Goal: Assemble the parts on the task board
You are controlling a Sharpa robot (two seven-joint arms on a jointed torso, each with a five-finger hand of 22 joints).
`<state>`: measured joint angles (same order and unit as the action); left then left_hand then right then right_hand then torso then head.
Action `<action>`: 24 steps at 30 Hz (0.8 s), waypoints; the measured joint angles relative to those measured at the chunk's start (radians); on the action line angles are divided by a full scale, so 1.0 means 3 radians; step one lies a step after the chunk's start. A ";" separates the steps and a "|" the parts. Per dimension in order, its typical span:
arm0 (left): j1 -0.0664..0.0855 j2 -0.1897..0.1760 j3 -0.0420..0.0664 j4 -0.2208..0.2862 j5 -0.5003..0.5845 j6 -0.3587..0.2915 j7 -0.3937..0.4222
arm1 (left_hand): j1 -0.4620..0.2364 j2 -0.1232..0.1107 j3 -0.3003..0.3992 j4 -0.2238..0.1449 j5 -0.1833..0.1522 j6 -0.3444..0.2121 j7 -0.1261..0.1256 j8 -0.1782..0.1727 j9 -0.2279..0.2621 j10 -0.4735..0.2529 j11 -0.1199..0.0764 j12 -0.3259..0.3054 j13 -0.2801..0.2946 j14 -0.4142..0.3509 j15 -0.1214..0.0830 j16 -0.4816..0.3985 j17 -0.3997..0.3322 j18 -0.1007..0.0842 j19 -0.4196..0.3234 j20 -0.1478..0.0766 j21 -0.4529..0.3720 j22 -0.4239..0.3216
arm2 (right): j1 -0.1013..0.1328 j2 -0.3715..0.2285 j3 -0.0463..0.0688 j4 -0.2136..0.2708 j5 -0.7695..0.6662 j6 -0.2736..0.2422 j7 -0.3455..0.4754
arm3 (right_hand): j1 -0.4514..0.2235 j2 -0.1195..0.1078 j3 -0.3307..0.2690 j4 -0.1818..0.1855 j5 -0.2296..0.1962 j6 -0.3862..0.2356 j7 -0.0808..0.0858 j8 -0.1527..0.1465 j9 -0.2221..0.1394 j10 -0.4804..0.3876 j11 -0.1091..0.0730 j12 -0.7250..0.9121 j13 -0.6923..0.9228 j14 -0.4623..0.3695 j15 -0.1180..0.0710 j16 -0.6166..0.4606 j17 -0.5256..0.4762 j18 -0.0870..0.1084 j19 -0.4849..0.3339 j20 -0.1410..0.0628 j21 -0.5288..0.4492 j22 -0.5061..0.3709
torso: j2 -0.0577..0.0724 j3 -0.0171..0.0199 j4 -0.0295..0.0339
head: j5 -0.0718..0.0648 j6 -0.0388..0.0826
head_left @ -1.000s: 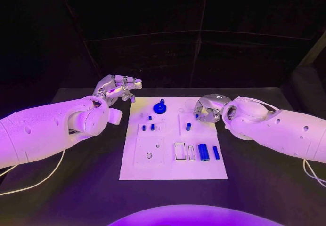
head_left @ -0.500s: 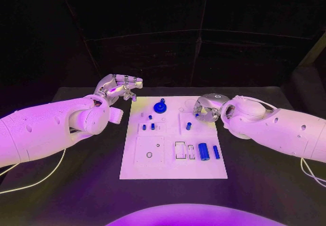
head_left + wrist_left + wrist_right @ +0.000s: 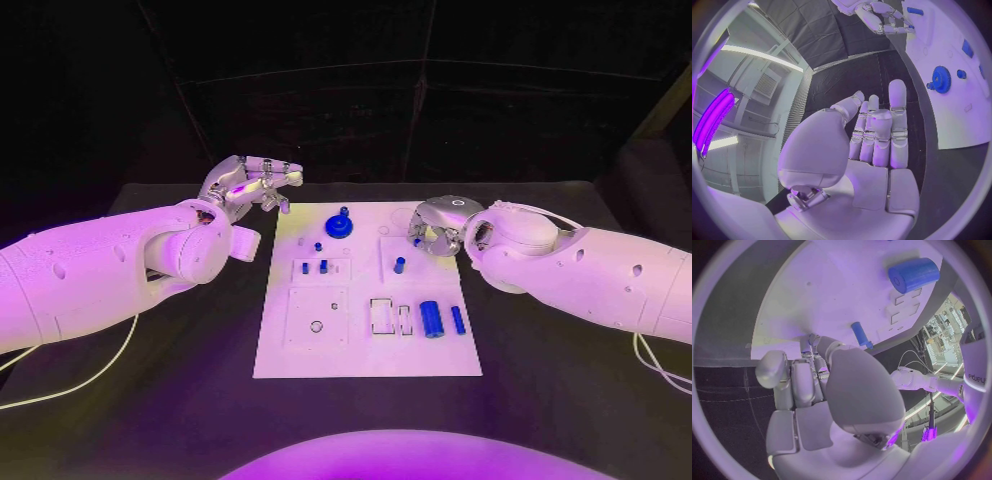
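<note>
Reaching over the far right part of the task board (image 3: 433, 365), the right hand (image 3: 437, 228) was seen with fingers curled down onto the white surface; whether a small part was pinched under them could not be told, as the fingertips were partly hidden in the right wrist view by the thumb and curled fingers. The left hand (image 3: 248, 186) was held off the board's far left corner above the bench (image 3: 173, 400), fingers loosely together and nothing in it. On the board, a blue gear (image 3: 339, 228) stood near the far edge, small blue pegs (image 3: 320, 267) sat in the middle row, and a larger blue cylinder (image 3: 431, 321) with a slimmer blue pin (image 3: 459, 321) lay beside it toward the near right. The step was judged to be a pick or seating of a small part at the far right. Next, a firm pinch and a lift clear of the board would be called for, if a part was indeed being taken.
</note>
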<state>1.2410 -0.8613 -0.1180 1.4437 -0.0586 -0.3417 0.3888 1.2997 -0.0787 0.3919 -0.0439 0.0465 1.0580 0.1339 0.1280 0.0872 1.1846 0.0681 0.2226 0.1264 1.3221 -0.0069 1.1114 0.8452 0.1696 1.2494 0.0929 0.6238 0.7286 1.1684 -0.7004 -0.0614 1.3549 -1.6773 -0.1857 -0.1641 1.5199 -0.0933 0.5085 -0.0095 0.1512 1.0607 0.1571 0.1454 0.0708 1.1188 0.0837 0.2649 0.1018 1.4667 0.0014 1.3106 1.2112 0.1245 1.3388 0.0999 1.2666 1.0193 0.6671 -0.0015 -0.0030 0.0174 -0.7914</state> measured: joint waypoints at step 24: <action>-0.0001 -0.0001 0.0000 -0.0037 0.0002 0.0089 -0.0050 | 0.0000 0.0000 0.0000 0.0000 0.0000 -0.0031 0.0030 -0.0015 -0.0009 -0.0024 0.0024 0.0000 0.0006 -0.0036 0.0012 0.0000 -0.0023 -0.0001 -0.0011 0.0011 -0.0039 -0.0019 | -0.0038 -0.0145 -0.0018 0.0193 -0.0120 -0.0321 -0.0171 | -0.0084 -0.0038 0.0124 -0.0086 -0.0007 0.0037 0.0014 -0.0023 0.0000 0.0034 -0.0010 -0.0035 -0.0011 0.0000 0.0000 0.0014 -0.0010 -0.0030 0.0000 0.0000 0.0049 0.0053 | -0.0002 0.0002 -0.0002 | -0.0020 0.0007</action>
<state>1.2408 -0.8617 -0.1181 1.4327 -0.0579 -0.3148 0.3739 1.2997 -0.0787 0.3919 -0.0440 0.0465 1.0489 0.1430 0.1234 0.0844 1.1774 0.0752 0.2226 0.1282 1.3114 -0.0033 1.1115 0.8383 0.1694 1.2460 0.0963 0.6122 0.7228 1.1571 -0.7437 -0.0668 1.4127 -1.7134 -0.2821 -0.2154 1.4946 -0.1046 0.5457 -0.0355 0.1491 1.0718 0.1613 0.1385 0.0707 1.1290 0.0806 0.2543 0.0986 1.4667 0.0016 1.3147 1.2082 0.1156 1.3387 0.0998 1.2812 1.0353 0.6664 -0.0011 -0.0036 0.0114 -0.7892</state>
